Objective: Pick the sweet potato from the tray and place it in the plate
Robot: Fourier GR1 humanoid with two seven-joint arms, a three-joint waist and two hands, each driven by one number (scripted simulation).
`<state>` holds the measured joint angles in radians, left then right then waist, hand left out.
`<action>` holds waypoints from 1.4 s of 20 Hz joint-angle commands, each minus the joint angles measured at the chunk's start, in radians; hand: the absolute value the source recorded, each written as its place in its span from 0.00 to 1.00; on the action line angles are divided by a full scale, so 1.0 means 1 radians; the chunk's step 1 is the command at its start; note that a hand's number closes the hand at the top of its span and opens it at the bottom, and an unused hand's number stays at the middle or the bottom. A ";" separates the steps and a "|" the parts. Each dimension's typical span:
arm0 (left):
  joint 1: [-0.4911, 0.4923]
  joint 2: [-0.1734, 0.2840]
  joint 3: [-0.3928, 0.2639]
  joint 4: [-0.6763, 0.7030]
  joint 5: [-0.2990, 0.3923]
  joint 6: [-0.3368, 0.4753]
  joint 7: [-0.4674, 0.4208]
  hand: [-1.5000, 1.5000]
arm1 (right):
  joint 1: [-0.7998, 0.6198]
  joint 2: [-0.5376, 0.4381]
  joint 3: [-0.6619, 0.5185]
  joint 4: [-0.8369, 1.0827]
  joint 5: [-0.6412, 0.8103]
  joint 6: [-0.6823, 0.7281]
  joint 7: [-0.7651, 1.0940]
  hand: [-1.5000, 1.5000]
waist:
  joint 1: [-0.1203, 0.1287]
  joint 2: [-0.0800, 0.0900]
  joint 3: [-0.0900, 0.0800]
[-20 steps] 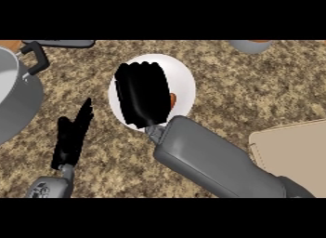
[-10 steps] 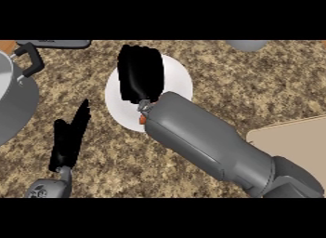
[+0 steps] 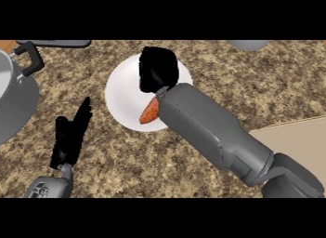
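Observation:
The white plate (image 3: pixel 124 100) lies at the middle of the counter. An orange sweet potato (image 3: pixel 150 111) rests on the plate's near right part, half hidden under my right forearm. My right hand (image 3: pixel 157 69) hovers over the plate's far rim with its fingers straightened and nothing in it. The sweet potato sits behind the hand, at the wrist. My left hand (image 3: pixel 73 132) rests open at the lower left with fingers pointing up, apart from the plate. The beige tray (image 3: pixel 306 139) shows at the right edge, with nothing visible on it.
A large grey pot (image 3: pixel 1 104) with a black handle (image 3: pixel 29 58) fills the left edge. A grey object (image 3: pixel 247 44) and another grey piece (image 3: pixel 62 43) sit along the far edge. Speckled brown counter surrounds the plate.
My right hand has slid farther across the plate toward its far rim. The sweet potato now shows lying on the plate under the wrist. The left hand has stayed still.

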<state>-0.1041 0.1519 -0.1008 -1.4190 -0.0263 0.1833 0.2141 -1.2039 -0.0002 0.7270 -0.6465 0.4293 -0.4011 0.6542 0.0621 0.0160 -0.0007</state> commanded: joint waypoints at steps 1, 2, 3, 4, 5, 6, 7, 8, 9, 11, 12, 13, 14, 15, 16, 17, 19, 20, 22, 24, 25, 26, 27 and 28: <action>0.033 0.017 0.004 -0.036 0.000 -0.010 0.007 0.50 | 0.015 0.000 -0.056 0.089 -0.113 0.084 -0.118 1.00 | 0.005 0.001 0.000; 0.006 0.024 0.020 -0.025 0.016 -0.022 0.017 0.50 | 0.032 0.000 -0.046 0.088 -0.142 0.137 -0.133 1.00 | 0.011 0.004 0.000; -0.026 0.002 0.013 0.006 0.015 -0.017 0.011 0.50 | 0.011 0.000 -0.038 0.123 -0.147 0.188 -0.131 1.00 | 0.007 0.006 0.000; -0.021 -0.023 -0.009 0.017 -0.012 0.010 0.002 0.50 | -0.003 0.000 -0.008 0.116 -0.162 0.206 -0.089 1.00 | 0.013 0.004 -0.001; 0.025 0.001 -0.003 0.002 -0.004 -0.015 -0.028 0.50 | 0.015 0.000 -0.043 0.156 -0.176 0.218 -0.146 0.00 | 0.005 0.002 0.000; 0.005 -0.004 -0.003 0.029 -0.008 -0.016 -0.032 0.50 | -0.009 0.000 -0.044 0.175 -0.189 0.251 -0.152 0.00 | 0.006 0.004 0.000; 0.039 -0.005 -0.017 -0.042 -0.016 0.000 0.016 0.50 | 0.007 0.000 -0.031 0.175 -0.200 0.238 -0.169 0.00 | 0.014 0.001 0.000; -0.031 -0.018 0.012 0.011 -0.008 0.014 0.014 0.50 | 0.030 0.000 -0.035 0.182 -0.197 0.228 -0.261 0.00 | -0.002 0.002 0.000; 0.000 -0.014 -0.006 0.016 -0.030 0.011 -0.027 0.50 | -0.003 0.000 -0.060 0.207 -0.212 0.270 -0.301 0.00 | 0.001 0.004 0.000; 0.022 0.002 0.018 -0.027 0.006 -0.010 -0.006 0.50 | 0.024 0.000 -0.083 0.185 -0.227 0.201 -0.384 0.00 | -0.001 0.000 0.001; 0.009 0.020 0.023 -0.041 0.005 -0.016 0.038 0.50 | 0.031 0.000 -0.106 0.202 -0.230 0.189 -0.444 0.00 | -0.007 -0.001 0.001; 0.018 0.032 0.022 -0.036 0.004 -0.030 0.028 0.50 | 0.053 0.000 -0.118 0.124 -0.257 0.158 -0.460 0.00 | -0.014 -0.005 0.002; 0.016 0.008 0.029 -0.003 -0.001 -0.004 -0.006 0.50 | 0.040 0.000 -0.173 0.140 -0.280 0.143 -0.520 0.00 | -0.021 -0.001 0.001; 0.013 -0.012 0.011 -0.020 -0.006 0.008 0.018 0.50 | 0.060 0.000 -0.221 0.094 -0.322 0.089 -0.560 0.00 | -0.024 -0.002 0.003; 0.015 0.010 0.018 -0.032 -0.001 -0.011 0.012 0.50 | 0.076 0.000 -0.223 0.054 -0.362 0.044 -0.545 0.00 | 0.004 0.000 0.003; 0.005 0.000 0.032 0.012 -0.002 0.004 -0.003 0.50 | 0.073 0.000 -0.301 0.041 -0.403 0.042 -0.597 0.00 | -0.031 0.000 0.003; 0.035 0.036 0.050 -0.027 0.040 -0.049 0.011 0.50 | 0.119 0.000 -0.350 -0.001 -0.465 0.026 -0.638 0.00 | -0.029 -0.008 0.003; 0.043 -0.037 -0.016 -0.024 -0.035 0.033 0.005 0.50 | 0.107 0.000 -0.383 0.030 -0.484 0.043 -0.672 0.00 | -0.028 -0.004 0.003; 0.051 0.008 0.034 -0.063 0.007 0.003 0.036 0.50 | 0.153 -0.033 -0.435 0.017 -0.530 0.114 -0.743 0.00 | -0.039 -0.009 0.002; 0.083 -0.006 0.010 -0.057 -0.018 0.009 0.010 0.50 | 0.208 0.000 -0.420 0.023 -0.536 0.106 -0.808 0.00 | -0.040 -0.010 0.001; 0.055 0.027 0.054 -0.041 0.016 -0.026 -0.004 0.50 | 0.212 0.000 -0.428 0.055 -0.554 0.117 -0.836 0.00 | -0.036 -0.009 0.001; 0.025 -0.021 0.017 -0.027 -0.027 0.021 0.014 0.50 | 0.162 0.000 -0.423 0.084 -0.572 0.157 -0.826 0.00 | -0.035 -0.008 0.001; 0.081 0.009 0.033 -0.052 -0.010 -0.009 -0.002 0.50 | 0.191 0.000 -0.443 0.073 -0.561 0.191 -0.824 0.00 | -0.043 -0.012 0.001; 0.100 -0.013 0.008 -0.076 -0.029 0.011 0.005 0.50 | 0.149 -0.013 -0.489 0.127 -0.554 0.203 -0.890 0.00 | -0.038 -0.010 0.001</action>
<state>-0.0422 0.1517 -0.0773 -1.4675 -0.0377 0.1845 0.2229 -1.0413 -0.0048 0.3070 -0.5783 -0.1005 -0.2597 -0.1356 0.0260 0.0071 0.0007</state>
